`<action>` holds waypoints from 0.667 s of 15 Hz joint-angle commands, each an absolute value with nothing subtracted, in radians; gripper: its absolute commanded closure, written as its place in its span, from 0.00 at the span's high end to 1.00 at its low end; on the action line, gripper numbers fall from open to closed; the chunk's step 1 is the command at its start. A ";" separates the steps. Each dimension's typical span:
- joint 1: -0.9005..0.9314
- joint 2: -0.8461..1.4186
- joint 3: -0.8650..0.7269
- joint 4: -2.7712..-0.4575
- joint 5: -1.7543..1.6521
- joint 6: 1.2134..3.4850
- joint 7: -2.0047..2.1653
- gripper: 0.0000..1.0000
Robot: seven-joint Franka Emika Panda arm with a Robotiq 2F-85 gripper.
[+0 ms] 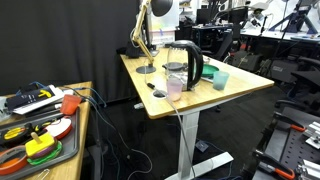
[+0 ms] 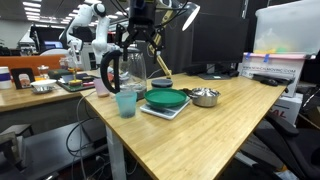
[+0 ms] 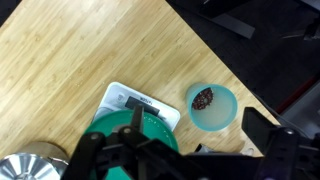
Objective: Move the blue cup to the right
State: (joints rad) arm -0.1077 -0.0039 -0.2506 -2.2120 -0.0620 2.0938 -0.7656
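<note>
Three views are reaching me, and each is giving something the others are not. Only the wrist view is looking down into the blue cup, where a reddish-brown clump is lying on its bottom; it is also showing the white scale under the green plate and a metal bowl at the lower corner. Only an exterior view is showing the pink cup standing in front of the kettle. I am seeing the gripper hanging high above the table with its fingers spread wide, holding nothing and touching nothing. The blue cup is standing upright near the table's edge, just in front of the kettle and beside the scale, well below the gripper; in the wrist view it is lying ahead of the spread fingers, nearer the right-hand one, not between them.
</note>
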 commanded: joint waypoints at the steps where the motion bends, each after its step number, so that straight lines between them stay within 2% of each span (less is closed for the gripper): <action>1: -0.130 0.030 -0.212 -2.233 -0.004 2.197 -0.801 1.00; 10: -0.158 0.123 -0.174 -2.303 0.094 2.333 -0.911 1.00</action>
State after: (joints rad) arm -0.1202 0.1126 -0.2050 -2.2982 0.0539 2.3017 -0.8569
